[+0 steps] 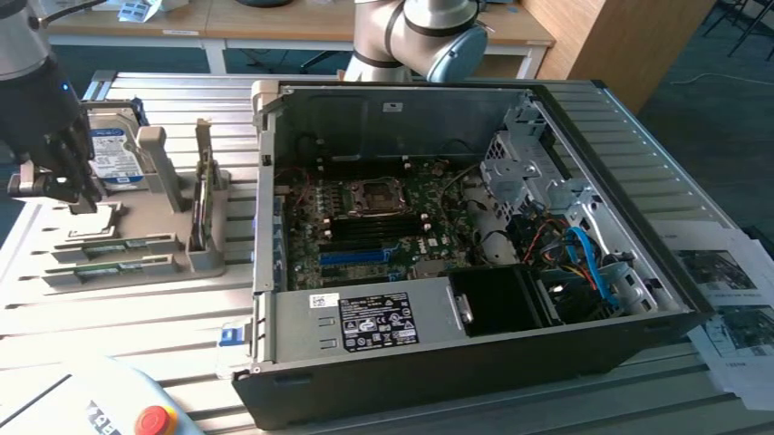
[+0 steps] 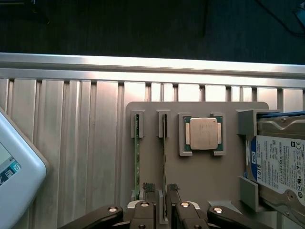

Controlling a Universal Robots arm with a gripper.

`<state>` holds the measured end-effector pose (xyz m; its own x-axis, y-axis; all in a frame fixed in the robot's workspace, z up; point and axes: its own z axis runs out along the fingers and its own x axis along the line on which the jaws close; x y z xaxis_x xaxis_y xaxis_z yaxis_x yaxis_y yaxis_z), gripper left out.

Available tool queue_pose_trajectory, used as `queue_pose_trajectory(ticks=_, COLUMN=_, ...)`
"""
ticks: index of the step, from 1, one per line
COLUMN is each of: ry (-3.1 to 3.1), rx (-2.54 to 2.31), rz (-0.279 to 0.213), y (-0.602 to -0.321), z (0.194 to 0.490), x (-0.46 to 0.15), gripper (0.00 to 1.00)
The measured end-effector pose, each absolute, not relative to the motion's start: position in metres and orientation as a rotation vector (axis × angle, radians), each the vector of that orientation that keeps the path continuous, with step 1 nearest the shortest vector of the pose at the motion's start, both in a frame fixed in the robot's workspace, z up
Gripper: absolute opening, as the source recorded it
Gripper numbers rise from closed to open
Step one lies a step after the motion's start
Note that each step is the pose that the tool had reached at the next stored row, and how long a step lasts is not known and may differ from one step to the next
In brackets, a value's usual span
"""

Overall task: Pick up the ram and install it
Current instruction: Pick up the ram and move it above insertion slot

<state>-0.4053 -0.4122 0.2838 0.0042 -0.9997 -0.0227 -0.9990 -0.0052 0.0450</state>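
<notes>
Where hand (image 2: 160, 190) hovers, ram (image 2: 164, 148) upright between its parted fingers (image 2: 148, 187)

The ram (image 2: 164, 148) shows edge-on, faces hidden; the hard drive (image 2: 279, 167) is cropped.

Exterior view is bright and even, a soft daylight feel, with no hard shadows on the aluminium table (image 1: 659, 154). It gets murky down inside the PC case (image 1: 484, 381) though. Wrist view has a hot glare streak along the table's rail (image 2: 143, 60), a near-black floor (image 2: 143, 24) behind, and the gripper (image 2: 159, 189) sits in shade.
</notes>
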Motion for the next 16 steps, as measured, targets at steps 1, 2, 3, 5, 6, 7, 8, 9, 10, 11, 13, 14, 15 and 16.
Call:
queue_pose_trajectory(ticks=1, ry=-2.204, rx=2.215, rz=-0.075, y=-0.4124, z=0.2821, x=-0.4053, gripper=0.24)
queue_pose_trajectory(ticks=2, ry=-2.204, rx=2.215, rz=-0.075, y=-0.4125, z=0.2802, x=-0.4054, gripper=0.24)
queue_pose_trajectory(ticks=3, ry=-2.204, rx=2.214, rz=-0.075, y=-0.4127, z=0.2787, x=-0.4054, gripper=0.24)
queue_pose_trajectory(ticks=5, ry=-2.204, rx=2.214, rz=-0.075, y=-0.4128, z=0.2782, x=-0.4054, gripper=0.24)
queue_pose_trajectory(ticks=6, ry=-2.204, rx=2.214, rz=-0.075, y=-0.4128, z=0.2782, x=-0.4053, gripper=0.24)
queue_pose_trajectory(ticks=7, ry=-2.204, rx=2.214, rz=-0.075, y=-0.4128, z=0.2782, x=-0.4053, gripper=0.24)
queue_pose_trajectory(ticks=8, ry=-2.204, rx=2.214, rz=-0.075, y=-0.4129, z=0.2782, x=-0.4053, gripper=0.24)
queue_pose_trajectory(ticks=9, ry=-2.204, rx=2.215, rz=-0.075, y=-0.4137, z=0.2781, x=-0.4052, gripper=0.24)
queue_pose_trajectory(ticks=10, ry=-2.204, rx=2.215, rz=-0.075, y=-0.4150, z=0.2781, x=-0.4052, gripper=0.24)
queue_pose_trajectory(ticks=11, ry=-2.204, rx=2.214, rz=-0.075, y=-0.4167, z=0.2782, x=-0.4053, gripper=0.24)
queue_pose_trajectory(ticks=13, ry=-2.204, rx=2.214, rz=-0.075, y=-0.4202, z=0.2781, x=-0.4053, gripper=0.24)
queue_pose_trajectory(ticks=14, ry=-2.204, rx=2.214, rz=-0.075, y=-0.4213, z=0.2782, x=-0.4053, gripper=0.24)
queue_pose_trajectory(ticks=15, ry=-2.204, rx=2.214, rz=-0.075, y=-0.4214, z=0.2782, x=-0.4053, gripper=0.24)
queue_pose_trajectory(ticks=16, ry=-2.204, rx=2.214, rz=-0.075, y=-0.4214, z=0.2782, x=-0.4053, gripper=0.24)
